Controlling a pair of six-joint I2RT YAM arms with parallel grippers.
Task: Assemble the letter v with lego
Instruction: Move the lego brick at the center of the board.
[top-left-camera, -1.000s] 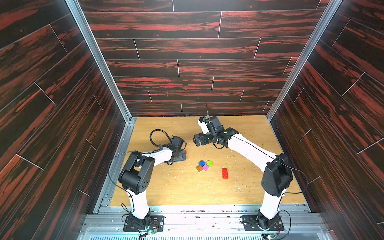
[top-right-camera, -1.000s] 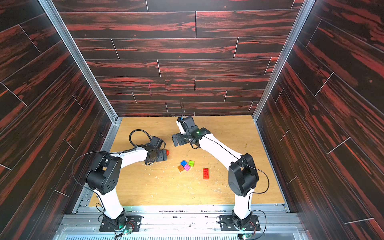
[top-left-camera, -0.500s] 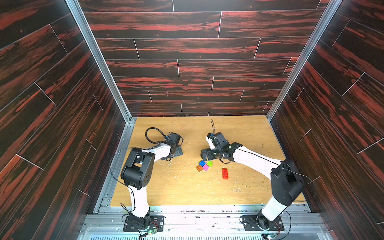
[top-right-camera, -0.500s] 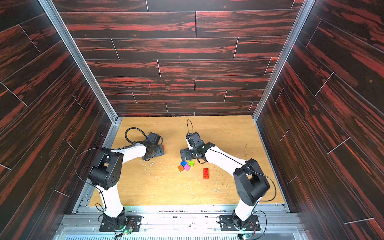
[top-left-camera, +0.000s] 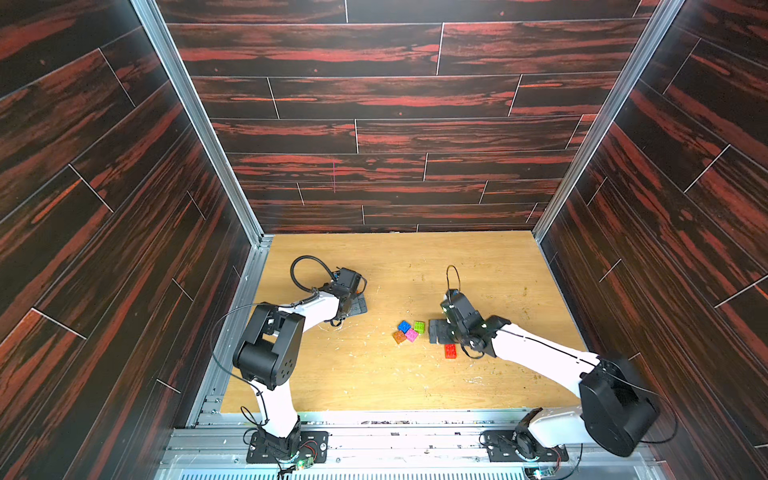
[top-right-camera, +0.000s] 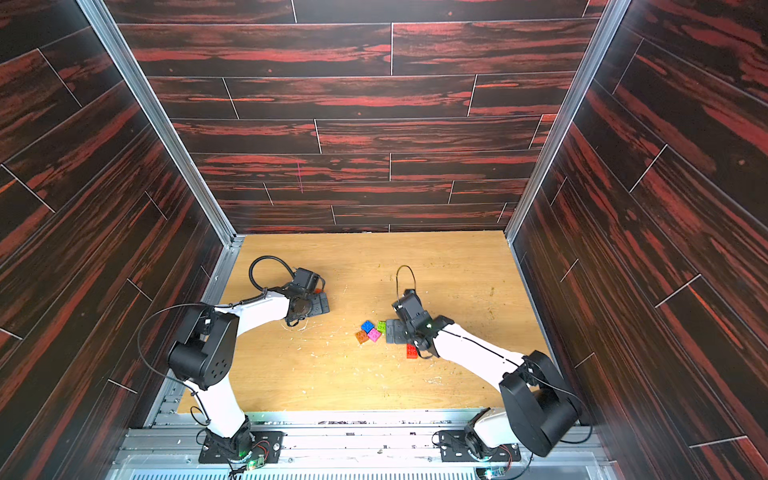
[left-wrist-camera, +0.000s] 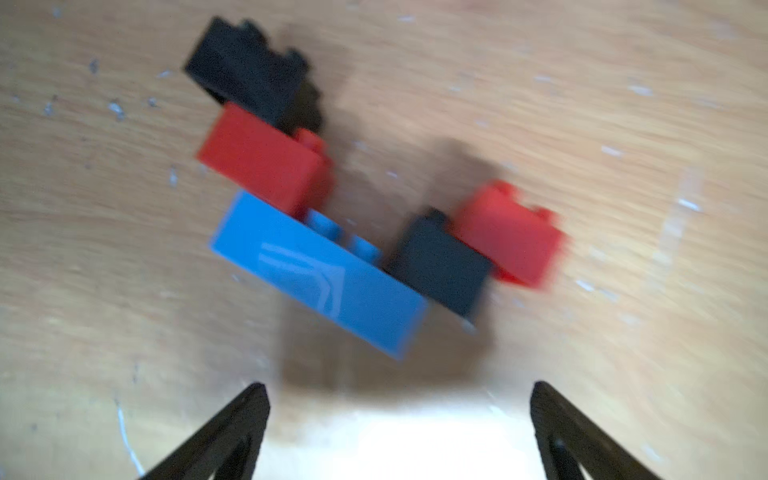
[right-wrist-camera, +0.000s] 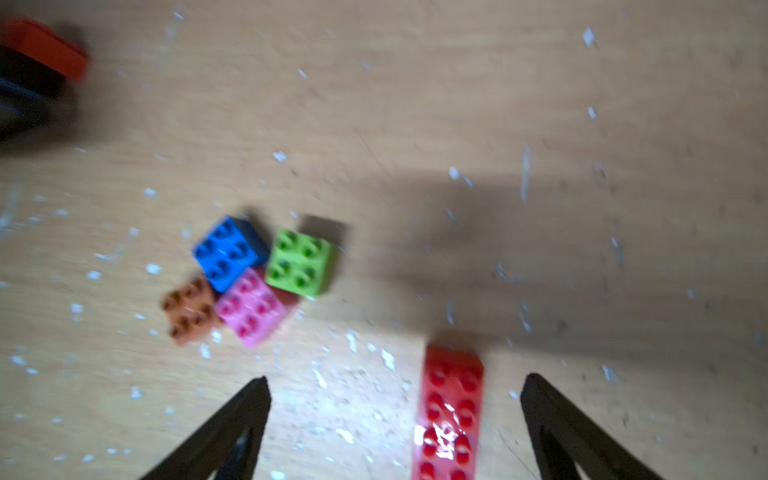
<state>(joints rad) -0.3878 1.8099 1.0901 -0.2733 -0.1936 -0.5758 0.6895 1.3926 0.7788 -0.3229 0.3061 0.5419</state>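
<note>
Lego (left-wrist-camera: 320, 274) stacked in stepped V (view blurred).

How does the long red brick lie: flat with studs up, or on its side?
Flat, studs up. The right wrist view shows the long red brick with two stud rows facing up, lying on the table.

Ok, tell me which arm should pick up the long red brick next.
Right. The right gripper, open, hangs by the long red brick, which lies between its fingers in the wrist view. The left gripper, also open, is across the table at the joined blue, red and black bricks.
</note>
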